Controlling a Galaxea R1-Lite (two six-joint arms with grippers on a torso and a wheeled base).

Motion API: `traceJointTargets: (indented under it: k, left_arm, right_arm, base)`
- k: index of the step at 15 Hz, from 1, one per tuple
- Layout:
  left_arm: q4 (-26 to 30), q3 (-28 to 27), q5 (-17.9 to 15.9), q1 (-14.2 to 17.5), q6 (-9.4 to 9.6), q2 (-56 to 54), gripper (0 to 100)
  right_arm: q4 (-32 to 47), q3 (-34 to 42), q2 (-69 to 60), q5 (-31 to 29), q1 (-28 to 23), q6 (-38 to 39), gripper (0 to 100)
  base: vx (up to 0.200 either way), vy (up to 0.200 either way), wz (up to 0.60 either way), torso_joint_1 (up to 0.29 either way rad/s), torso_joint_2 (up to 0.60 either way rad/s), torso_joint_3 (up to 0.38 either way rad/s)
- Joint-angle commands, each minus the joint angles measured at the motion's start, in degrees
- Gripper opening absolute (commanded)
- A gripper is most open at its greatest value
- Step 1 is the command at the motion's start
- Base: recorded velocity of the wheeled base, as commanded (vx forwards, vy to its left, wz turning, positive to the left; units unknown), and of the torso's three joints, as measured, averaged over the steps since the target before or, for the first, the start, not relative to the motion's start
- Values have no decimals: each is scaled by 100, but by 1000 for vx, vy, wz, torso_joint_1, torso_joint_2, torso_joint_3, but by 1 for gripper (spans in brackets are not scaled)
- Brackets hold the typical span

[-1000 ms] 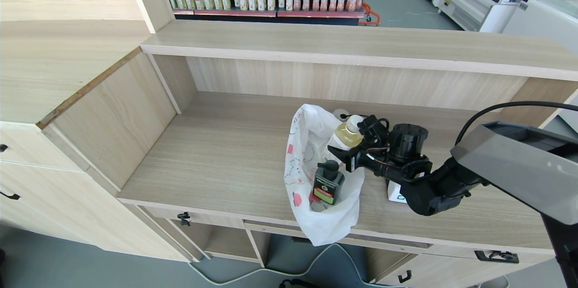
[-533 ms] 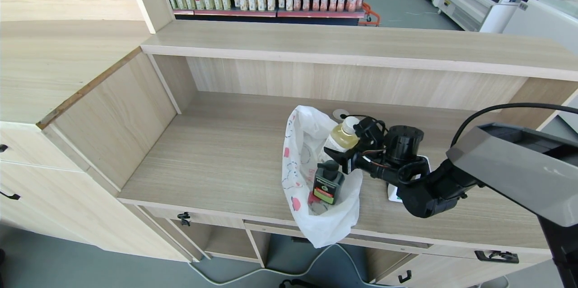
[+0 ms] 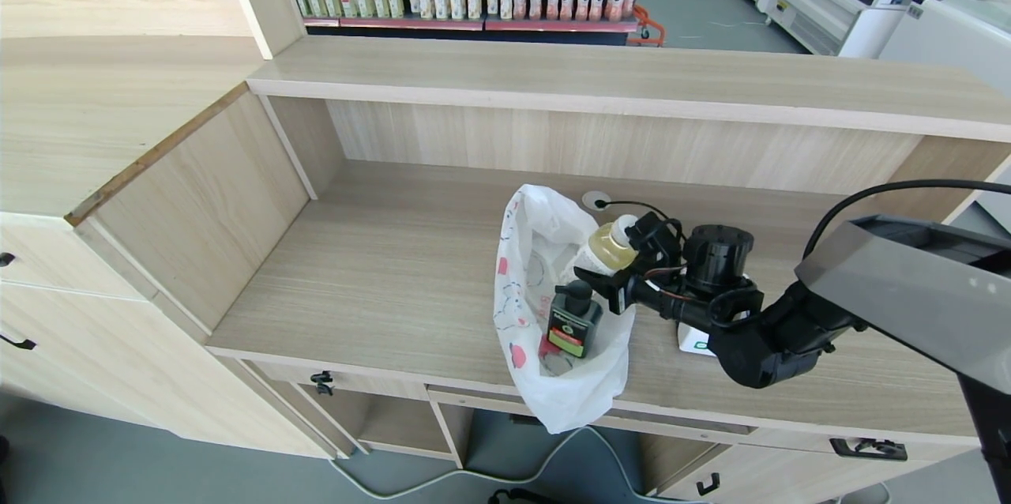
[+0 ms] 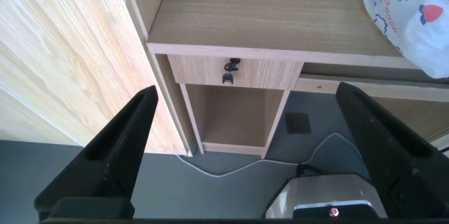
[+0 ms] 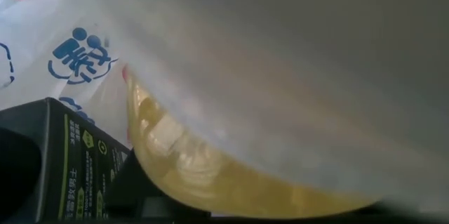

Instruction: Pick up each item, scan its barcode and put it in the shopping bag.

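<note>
A white shopping bag (image 3: 545, 306) with cartoon prints lies open on the wooden counter (image 3: 395, 275), spilling over the front edge. Inside it stands a dark green bottle (image 3: 573, 321) with a black cap. My right gripper (image 3: 618, 257) is partly open around a yellow drink bottle (image 3: 610, 248) with a white cap, tilted at the bag's right rim. In the right wrist view the yellow drink bottle (image 5: 210, 175) sits very close, with the dark bottle (image 5: 63, 161) and the bag (image 5: 56, 48) behind it. My left gripper (image 4: 245, 154) hangs open above the counter's front edge.
A small white box (image 3: 695, 340) lies on the counter under my right arm. A round cable port (image 3: 596, 200) sits behind the bag. The counter has a raised back ledge (image 3: 632, 85) and a side wall on the left. A keyed drawer (image 4: 229, 71) is below the front edge.
My right gripper has carried the yellow drink bottle slightly lower at the bag's rim. The bag's top edge has shifted a little. The dark bottle stays put.
</note>
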Motion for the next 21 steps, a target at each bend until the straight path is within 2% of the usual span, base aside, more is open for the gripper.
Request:
traceJointTargets:
  k: [1, 2, 12, 17, 19, 21]
  left_arm:
    - [0, 0, -1, 0, 3, -2, 100]
    - [0, 0, -1, 0, 3, -2, 100]
    - [0, 0, -1, 0, 3, -2, 100]
    - [0, 0, -1, 0, 3, -2, 100]
    - [0, 0, -1, 0, 3, -2, 100]
    - [0, 0, -1, 0, 3, -2, 100]
  right_arm:
    - [-6, -30, -28, 12, 31, 4, 0]
    - [-6, -47, -37, 64, 31, 12, 100]
    - [99, 93, -863, 398, -119, 109, 100]
    - [407, 1183, -2375, 372, -576, 118, 100]
    - [855, 1544, -3236, 337, -708, 382, 100]
    - [978, 2282, -4150, 196, -804, 592, 100]
  base:
    - [0, 0, 0, 0, 0, 0]
    - [0, 0, 0, 0, 0, 0]
    - [0, 0, 0, 0, 0, 0]
    - [0, 0, 0, 0, 0, 0]
    - [0, 0, 0, 0, 0, 0]
    - [0, 0, 0, 0, 0, 0]
